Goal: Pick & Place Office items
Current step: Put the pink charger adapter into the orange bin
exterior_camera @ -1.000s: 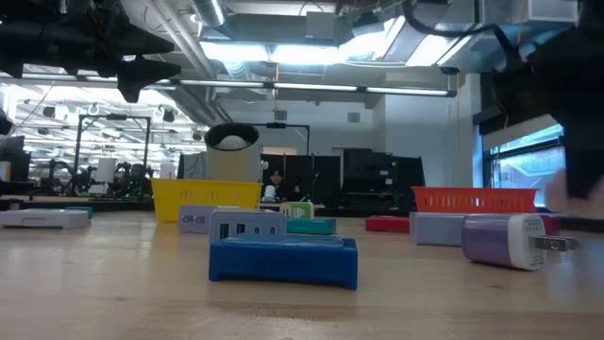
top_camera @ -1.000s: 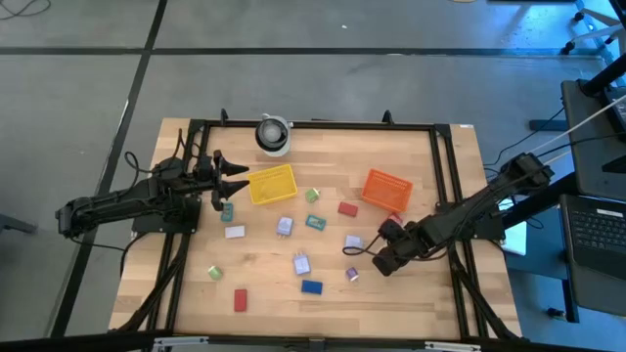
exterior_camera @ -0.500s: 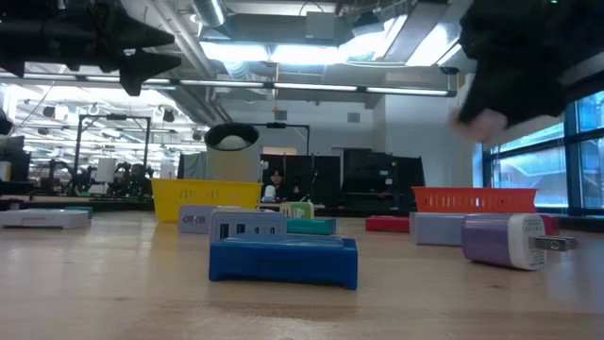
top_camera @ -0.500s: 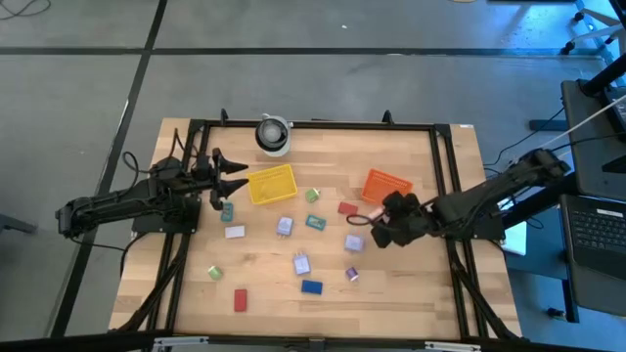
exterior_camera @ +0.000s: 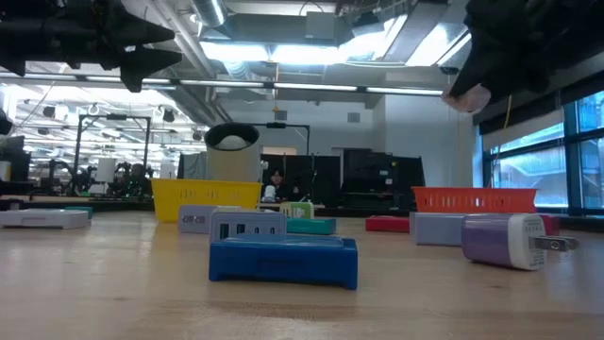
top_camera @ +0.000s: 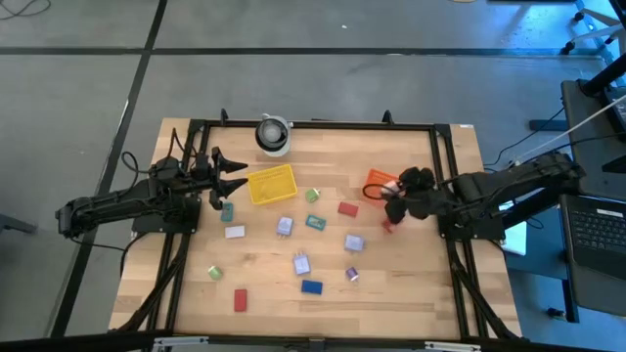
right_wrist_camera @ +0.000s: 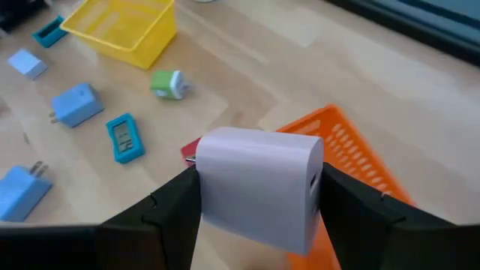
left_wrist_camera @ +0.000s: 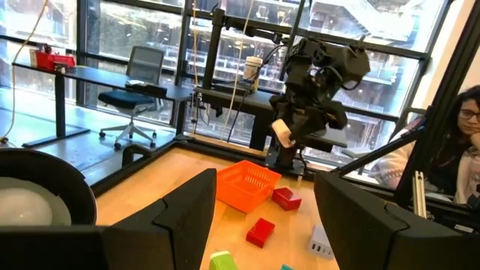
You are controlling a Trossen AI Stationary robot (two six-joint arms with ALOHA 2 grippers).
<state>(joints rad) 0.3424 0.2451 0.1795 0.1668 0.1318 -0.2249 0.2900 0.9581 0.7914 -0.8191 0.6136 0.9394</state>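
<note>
My right gripper (top_camera: 393, 194) is shut on a pale lavender-white charger block (right_wrist_camera: 259, 184) and hangs over the near edge of the orange mesh basket (top_camera: 384, 182). The low view shows the block (exterior_camera: 469, 97) high above the table. My left gripper (top_camera: 231, 177) stands open with nothing between its fingers, lifted beside the yellow mesh basket (top_camera: 271, 184). Several small office items lie flat on the wood between the baskets and the near edge, among them a blue block (top_camera: 311, 286), a red block (top_camera: 347, 208) and a teal one (top_camera: 315, 222). My right gripper pinches the charger block by two opposite sides (right_wrist_camera: 206, 187) between its two fingers (right_wrist_camera: 169, 214). The fingers slant down at it from the table's right side. The block is lifted clear, above the orange basket's near edge.
A round white and black container (top_camera: 273, 135) stands at the far edge. A purple plug block (exterior_camera: 505, 238) and a lavender block (top_camera: 354, 242) lie near the right arm's path. A black frame (top_camera: 442, 196) borders the table. A person (left_wrist_camera: 457, 150) sits beyond the right side.
My right gripper has risen and gone toward the table's far edge, from among the items at the near right to the orange basket. It has turned on the way and carried the charger block up with it. My left arm has stayed in place.
</note>
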